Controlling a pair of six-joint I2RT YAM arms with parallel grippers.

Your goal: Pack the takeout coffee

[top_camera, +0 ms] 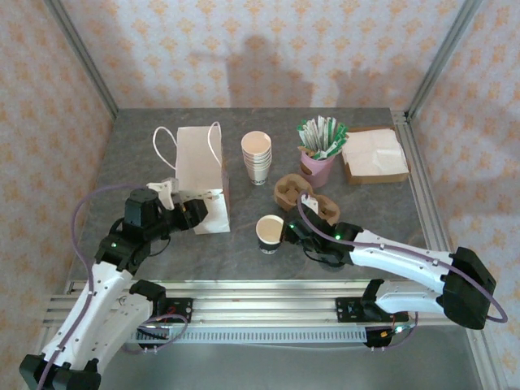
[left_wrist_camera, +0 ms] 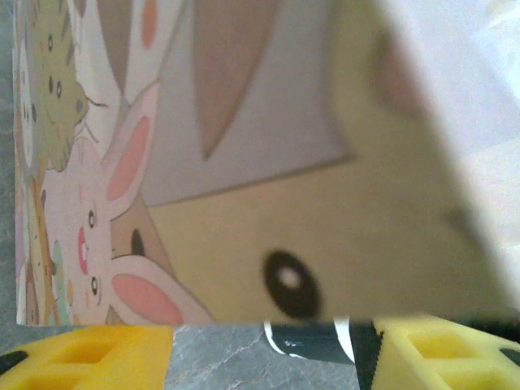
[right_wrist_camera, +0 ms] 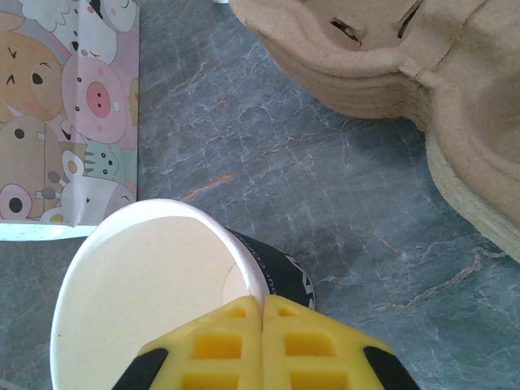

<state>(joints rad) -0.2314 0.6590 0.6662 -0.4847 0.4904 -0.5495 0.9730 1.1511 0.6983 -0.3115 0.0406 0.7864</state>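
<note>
I'm seeing the takeout coffee cup standing upright on the grey table, near the front edge, lidless, with a dark wall and a white inside. The right gripper is sitting at the cup's right side. In the right wrist view its yellow fingers are pressing together and the cup's rim is running into the seam between them, so I'm reading it as pinched on the rim.

The paper bag is standing upright just left of the cup. The left gripper is hovering at the bag's near end with its fingers spread apart, the cartoon print close above them. Pulp cup carriers are sitting just behind the cup.
</note>
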